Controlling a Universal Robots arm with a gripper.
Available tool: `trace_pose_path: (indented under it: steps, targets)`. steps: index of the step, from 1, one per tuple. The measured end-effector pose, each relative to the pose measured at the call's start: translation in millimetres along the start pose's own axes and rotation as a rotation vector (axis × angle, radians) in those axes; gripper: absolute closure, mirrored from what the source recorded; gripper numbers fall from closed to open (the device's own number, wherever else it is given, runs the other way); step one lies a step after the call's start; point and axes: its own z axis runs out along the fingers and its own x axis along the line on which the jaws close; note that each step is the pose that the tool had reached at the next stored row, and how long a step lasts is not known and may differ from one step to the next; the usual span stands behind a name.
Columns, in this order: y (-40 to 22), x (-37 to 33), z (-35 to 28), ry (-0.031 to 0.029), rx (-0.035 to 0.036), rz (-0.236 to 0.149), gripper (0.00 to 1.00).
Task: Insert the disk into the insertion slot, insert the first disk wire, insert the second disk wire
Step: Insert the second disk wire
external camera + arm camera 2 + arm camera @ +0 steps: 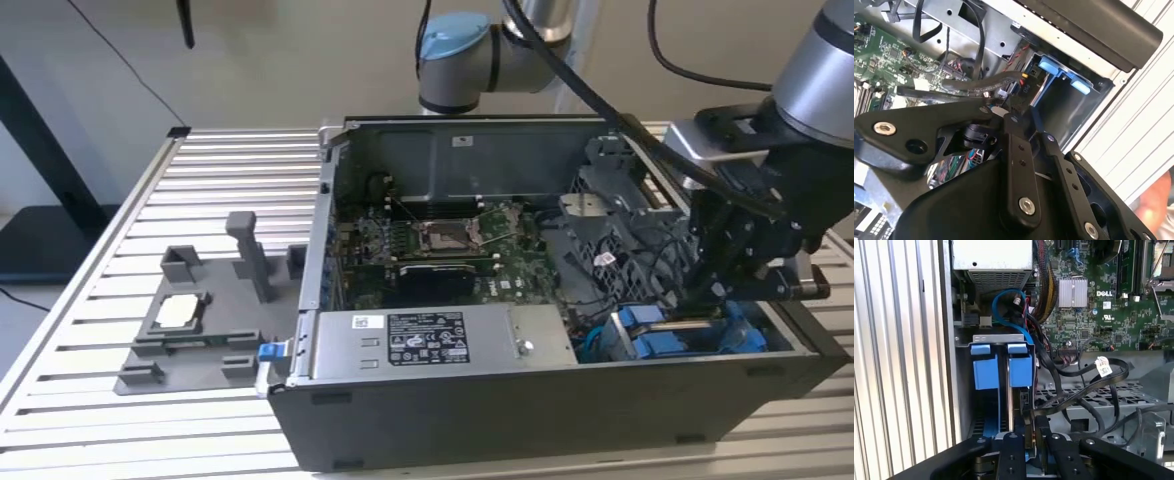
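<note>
Reaching down into the corner of the computer case (400, 420), the gripper (1030, 432) hangs over the slot (1004, 415), where the disk (1010, 390) already stands on edge, its blue bracket tabs up. Fingers look nearly closed around a black wire (1069, 397), apparently to plug it in.

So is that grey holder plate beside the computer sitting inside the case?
No, in the exterior view the grey holder plate lies on the slatted table, outside the black computer case, toward that view's left.
</note>
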Motion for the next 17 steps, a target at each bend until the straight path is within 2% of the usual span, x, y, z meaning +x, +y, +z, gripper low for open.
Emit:
trace_pose_path:
  steps: [7,11,17]
  targets:
    - [-1.0,-1.2,-11.8,-0.0002,0.0000,0.000,0.76]
    - [-1.0,-1.4,-14.6,-0.0001,0.0000,0.000,0.76]
    - [-1.1,-1.5,-15.1,-0.0001,0.0000,0.000,0.76]
